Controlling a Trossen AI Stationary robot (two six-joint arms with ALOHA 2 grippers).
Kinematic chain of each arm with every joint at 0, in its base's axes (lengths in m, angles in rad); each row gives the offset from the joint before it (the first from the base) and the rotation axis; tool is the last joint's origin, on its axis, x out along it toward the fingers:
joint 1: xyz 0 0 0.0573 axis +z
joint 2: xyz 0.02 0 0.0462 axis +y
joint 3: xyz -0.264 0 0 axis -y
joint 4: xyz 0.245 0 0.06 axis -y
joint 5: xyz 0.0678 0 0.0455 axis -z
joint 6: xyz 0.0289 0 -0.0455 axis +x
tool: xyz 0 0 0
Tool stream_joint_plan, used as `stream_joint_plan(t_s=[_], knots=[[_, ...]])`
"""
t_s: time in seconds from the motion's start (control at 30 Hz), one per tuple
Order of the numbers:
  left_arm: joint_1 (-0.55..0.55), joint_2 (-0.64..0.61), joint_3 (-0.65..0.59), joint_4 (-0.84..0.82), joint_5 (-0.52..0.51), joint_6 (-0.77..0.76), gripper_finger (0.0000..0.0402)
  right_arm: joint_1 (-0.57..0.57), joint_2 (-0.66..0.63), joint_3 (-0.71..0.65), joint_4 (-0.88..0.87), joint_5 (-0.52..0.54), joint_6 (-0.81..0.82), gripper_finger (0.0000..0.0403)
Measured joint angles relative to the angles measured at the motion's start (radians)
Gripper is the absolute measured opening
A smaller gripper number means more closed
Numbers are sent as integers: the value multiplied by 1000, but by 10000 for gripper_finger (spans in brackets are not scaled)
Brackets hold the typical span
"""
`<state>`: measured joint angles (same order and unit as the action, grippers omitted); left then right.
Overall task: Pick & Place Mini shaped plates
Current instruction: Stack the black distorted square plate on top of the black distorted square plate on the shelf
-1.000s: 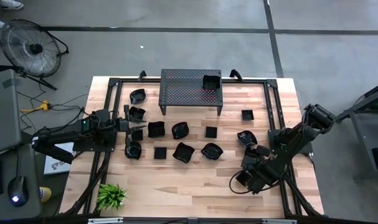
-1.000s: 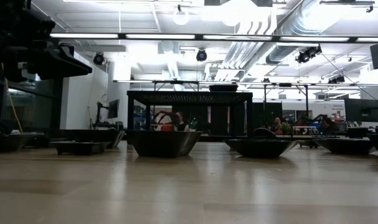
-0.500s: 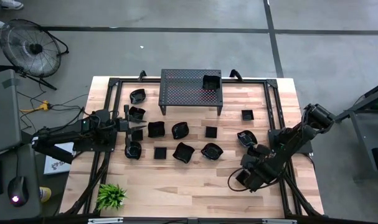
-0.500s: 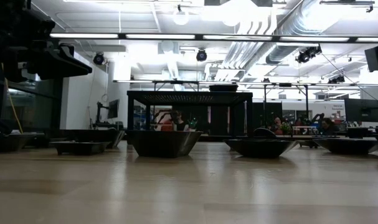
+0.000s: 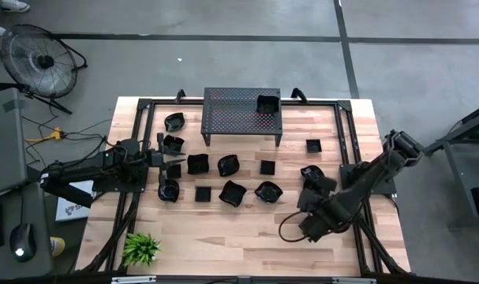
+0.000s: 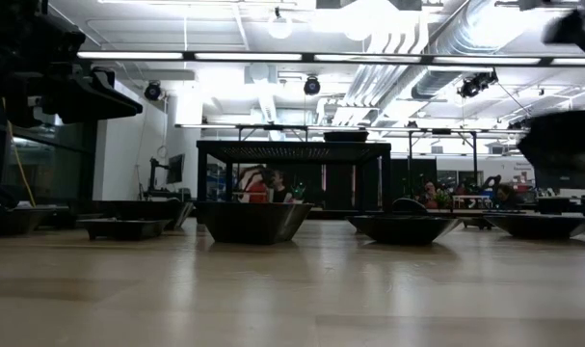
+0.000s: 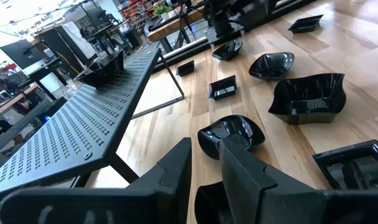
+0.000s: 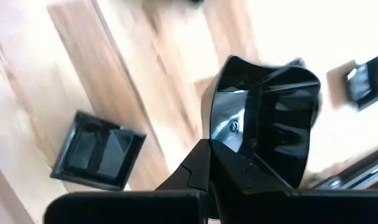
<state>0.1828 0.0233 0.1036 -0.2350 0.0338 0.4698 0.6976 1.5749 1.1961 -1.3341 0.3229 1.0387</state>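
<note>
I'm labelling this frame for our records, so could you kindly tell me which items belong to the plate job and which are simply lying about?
Part of the job:
- mini shaped plates spread over the table
- plate gripped in the right gripper
- plate on the perforated stand

Just lying about:
- green plant
- floor fan

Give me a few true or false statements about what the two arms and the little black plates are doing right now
1. The right gripper has its jaws shut on a mini plate. True.
2. The perforated stand carries no plate. False: one plate sits on its right end.
3. The left gripper is over the table's left side, among plates. True.
4. The green plant stands beside the right arm. False: it is at the front left corner.
</note>
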Motion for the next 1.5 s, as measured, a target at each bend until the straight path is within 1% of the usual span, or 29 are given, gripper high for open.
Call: stream_joint_plan(t_s=[0.2, 0.37, 0.8, 1.07, 1.2, 1.37, 1.5], knots=[[0, 0, 0, 0, 0, 0, 80, -70, 0, 132, -113, 104, -156, 1], [0, 0, 0, 0, 0, 0, 80, -150, 0, 221, -162, 169, -339, 0], [0, 0, 0, 0, 0, 0, 80, -424, 0, 411, -163, 274, -843, 0], [0, 0, 0, 0, 0, 0, 80, -599, 0, 485, -68, 264, -1122, 0], [0, 0, 0, 0, 0, 0, 80, -681, 0, 492, 10, 223, -1238, 0], [0, 0, 0, 0, 0, 0, 80, -768, 0, 492, 77, 180, -1336, 0], [0, 0, 0, 0, 0, 0, 80, -822, 0, 492, 112, 173, -1393, 0]])
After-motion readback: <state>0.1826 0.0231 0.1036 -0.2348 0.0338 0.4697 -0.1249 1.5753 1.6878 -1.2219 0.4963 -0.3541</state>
